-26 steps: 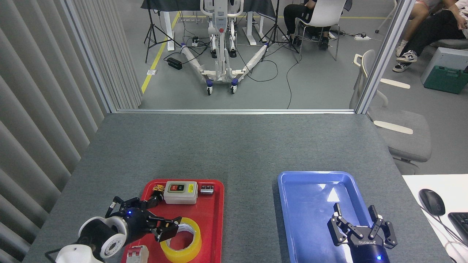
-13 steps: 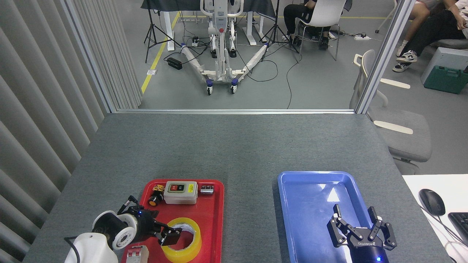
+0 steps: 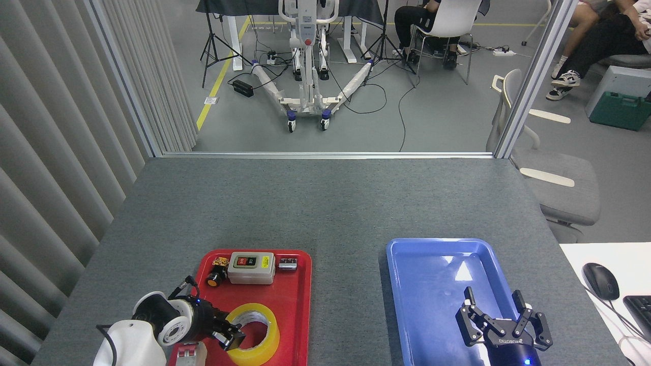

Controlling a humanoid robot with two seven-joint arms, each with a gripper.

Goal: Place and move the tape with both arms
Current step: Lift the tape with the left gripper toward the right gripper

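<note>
On the grey felt-topped bench (image 3: 325, 203), near left: red plastic tray (image 3: 297, 305) holding the yellow translucent tape roll (image 3: 268, 338), left gripper (image 3: 233, 338) pinching its near-left rim. Near right: empty blue plastic tray (image 3: 407, 284), right gripper (image 3: 496, 315) spread above. Farther in the red tray, grey switch box (image 3: 250, 268). Beyond, grey room floor (image 3: 447, 117).

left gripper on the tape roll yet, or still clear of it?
Touching. In the head view the left gripper sits at the near left wall of the tape roll in the red tray, one finger over the rim into the core, no gap visible.
</note>
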